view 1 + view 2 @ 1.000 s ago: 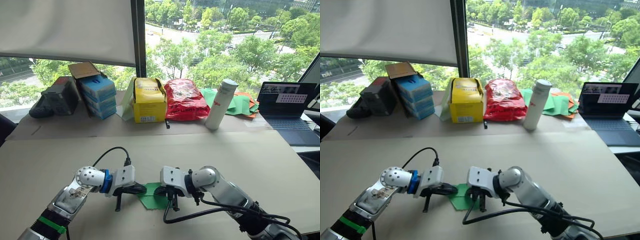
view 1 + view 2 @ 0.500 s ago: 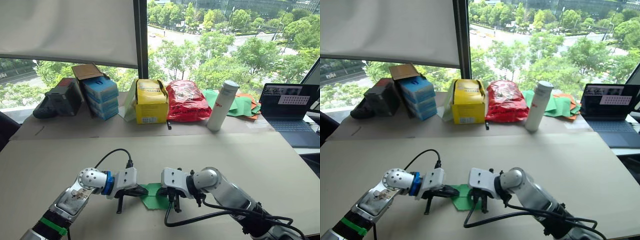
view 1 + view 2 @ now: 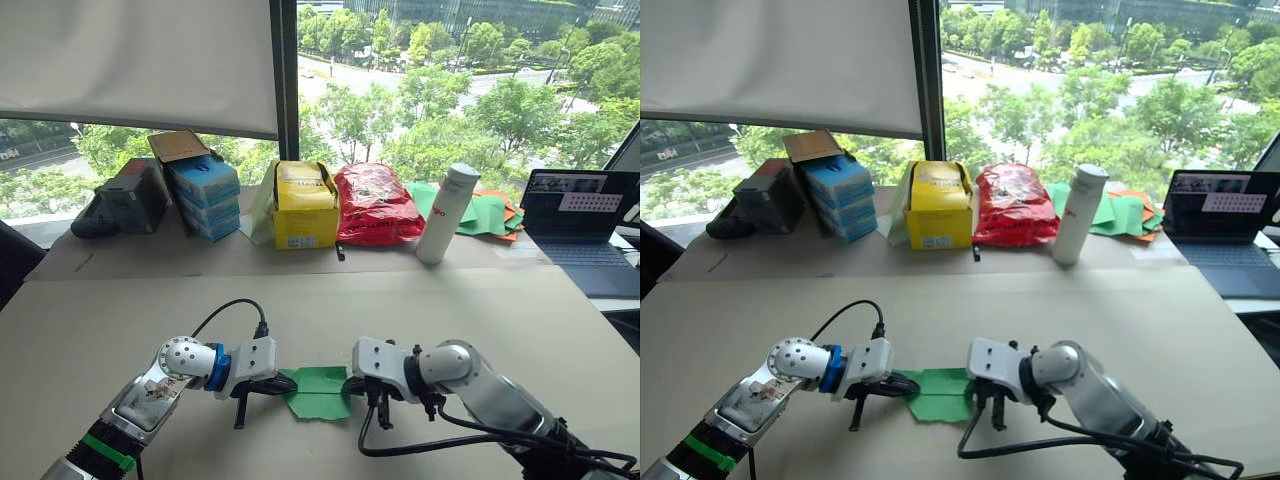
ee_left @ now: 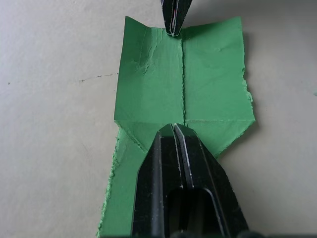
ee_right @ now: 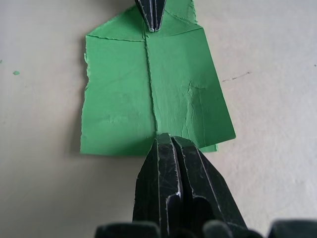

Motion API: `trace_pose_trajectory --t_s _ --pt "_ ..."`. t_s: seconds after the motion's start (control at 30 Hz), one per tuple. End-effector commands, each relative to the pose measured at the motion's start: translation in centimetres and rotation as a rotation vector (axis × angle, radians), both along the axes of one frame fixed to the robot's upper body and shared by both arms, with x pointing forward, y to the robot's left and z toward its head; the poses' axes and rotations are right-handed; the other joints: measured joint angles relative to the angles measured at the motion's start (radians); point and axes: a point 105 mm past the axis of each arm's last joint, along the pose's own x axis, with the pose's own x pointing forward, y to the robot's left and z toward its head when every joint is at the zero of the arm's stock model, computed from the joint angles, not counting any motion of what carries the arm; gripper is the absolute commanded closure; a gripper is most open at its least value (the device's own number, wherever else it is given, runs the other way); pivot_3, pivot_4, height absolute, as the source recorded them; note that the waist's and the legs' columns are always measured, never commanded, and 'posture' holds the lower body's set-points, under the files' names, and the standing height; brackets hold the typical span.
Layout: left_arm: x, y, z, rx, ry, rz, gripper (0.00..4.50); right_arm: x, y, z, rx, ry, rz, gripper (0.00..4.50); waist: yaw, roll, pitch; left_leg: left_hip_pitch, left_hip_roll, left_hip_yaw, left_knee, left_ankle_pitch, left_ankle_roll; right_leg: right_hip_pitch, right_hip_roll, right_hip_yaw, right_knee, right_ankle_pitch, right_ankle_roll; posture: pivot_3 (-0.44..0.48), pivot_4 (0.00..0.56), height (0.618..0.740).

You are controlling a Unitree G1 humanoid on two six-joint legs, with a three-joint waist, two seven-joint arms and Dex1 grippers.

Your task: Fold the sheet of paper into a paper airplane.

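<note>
The sheet of paper (image 3: 320,392), bright green, lies flat on the tan table near its front edge. A crease runs down its middle and two corners are folded in at one end (image 4: 183,84). My left gripper (image 3: 287,386) is shut, with its tips pressed on the crease at the folded-corner end (image 4: 173,128). My right gripper (image 3: 350,386) is shut too, its tips resting on the crease at the paper's opposite, square edge (image 5: 165,137). The two grippers face each other across the sheet.
Along the far side of the table stand a dark bag (image 3: 125,197), stacked blue boxes (image 3: 205,195), a yellow box (image 3: 303,205), a red bag (image 3: 375,203), a white bottle (image 3: 445,212), a pile of green and orange sheets (image 3: 490,210) and a laptop (image 3: 585,215).
My right gripper has slid to the right along the crease, from over the middle of the sheet to its right edge, uncovering more green paper. The left gripper has stayed put.
</note>
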Motion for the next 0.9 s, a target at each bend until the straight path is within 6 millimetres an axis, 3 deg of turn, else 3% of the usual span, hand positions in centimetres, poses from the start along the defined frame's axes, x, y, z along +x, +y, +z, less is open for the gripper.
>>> trace_pose_trajectory --t_s 0.03,0.17,0.33,0.47,0.57,0.67,0.8,0.9 --pt "-0.8 1.0 -2.3 0.084 0.077 0.012 4.5 -0.3 -3.6 -2.8 -0.125 0.108 -0.122 4.49 0.001 0.0 0.0 0.0 0.0 0.0 0.0 0.0 0.0 0.0 0.0 0.0 0.0 0.0 0.0 0.0 0.15 0.74" --pt "-0.7 1.0 -2.3 0.083 0.076 0.01 4.5 -0.2 -3.4 -1.7 -0.094 0.076 -0.118 4.49 0.004 0.0 0.0 0.0 0.0 0.0 0.0 0.0 0.0 0.0 -0.001 -0.001 -0.001 0.0 0.0 0.0 0.15 0.74" --pt "-0.8 0.9 -2.2 0.082 0.076 0.006 4.5 -0.7 0.1 3.4 0.142 -0.011 0.035 4.49 0.002 0.0 0.0 -0.004 0.0 0.0 0.0 0.0 0.001 0.0 -0.001 -0.001 0.0 0.0 0.001 0.0 0.15 0.74" --pt "-1.0 0.8 -2.2 0.082 0.078 0.0 4.5 -0.8 1.6 4.8 0.227 -0.021 0.061 4.49 -0.001 0.001 0.001 -0.005 0.0 0.0 0.0 0.0 0.0 -0.001 0.0 -0.001 0.0 0.0 0.001 0.0 0.15 0.74" --pt "-0.9 0.6 -2.0 0.074 0.079 0.0 4.5 0.2 2.5 4.2 0.223 -0.046 0.047 4.49 -0.002 0.001 0.001 -0.005 0.0 0.0 0.0 0.0 0.0 -0.001 0.0 -0.003 0.0 0.0 0.001 0.0 0.15 0.74" --pt "-1.4 0.6 -1.6 0.056 0.105 -0.011 4.5 1.2 3.1 2.0 0.183 -0.032 -0.007 4.49 -0.003 0.001 0.001 -0.005 0.0 0.0 0.0 0.0 0.0 -0.001 0.005 -0.004 0.0 0.0 0.001 0.0 0.15 0.74" --pt "-1.5 0.8 -1.7 0.084 0.09 -0.032 4.5 1.9 2.6 -0.5 0.095 -0.037 -0.042 4.49 -0.005 0.001 0.001 -0.006 0.0 0.0 0.0 0.0 0.0 -0.002 0.006 -0.003 0.0 0.0 0.001 0.0 0.15 0.74" --pt "-0.3 0.1 -1.0 0.057 0.048 -0.011 4.5 1.8 1.5 -2.8 -0.001 -0.004 -0.062 4.49 -0.006 0.001 0.001 -0.004 0.0 0.001 0.0 0.0 0.0 -0.001 0.007 -0.003 0.0 0.0 0.001 0.0 0.15 0.74"
